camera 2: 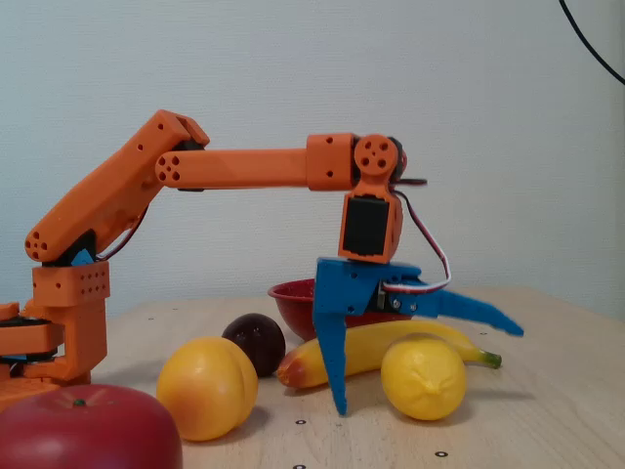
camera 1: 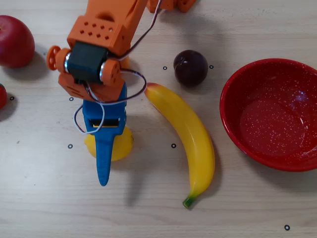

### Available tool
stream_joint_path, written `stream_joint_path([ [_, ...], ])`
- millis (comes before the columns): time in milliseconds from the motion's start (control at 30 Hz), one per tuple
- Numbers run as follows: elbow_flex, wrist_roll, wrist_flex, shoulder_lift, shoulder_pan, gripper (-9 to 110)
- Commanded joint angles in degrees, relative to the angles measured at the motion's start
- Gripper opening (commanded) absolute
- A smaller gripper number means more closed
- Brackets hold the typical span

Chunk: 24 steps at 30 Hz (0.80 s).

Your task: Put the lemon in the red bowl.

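The lemon (camera 2: 423,377) is being straddled by the gripper (camera 2: 427,371), whose jaws are being held wide apart. In the fixed view one blue finger (camera 2: 335,366) is being pointed straight down just beside the fruit's left flank, its tip at or close to the table (camera 2: 547,410), while the other finger (camera 2: 469,311) is being held out nearly level above the fruit's upper right. Nothing is being pinched yet. In the overhead view the lemon (camera 1: 119,145) is being largely covered by the gripper body, only its yellow edges showing either side; its long axis is being shown running roughly left to right there. It is lying toward the table's left side, well apart from the red bowl (camera 1: 233,126).

The red bowl is sitting at the table's right edge in the overhead view and is being kept empty. A banana (camera 1: 188,139) is lying between lemon and bowl. The closing move is judged to depend on the raised finger being swung down onto the lemon's far side.
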Motion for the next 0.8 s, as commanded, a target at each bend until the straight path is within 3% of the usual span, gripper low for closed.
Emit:
stream_joint_path([
  [0, -6.8, 1.4, -1.2, 3.2, 0.9, 76],
  [767, -11.2, 1.7, -2.2, -2.7, 2.9, 74],
])
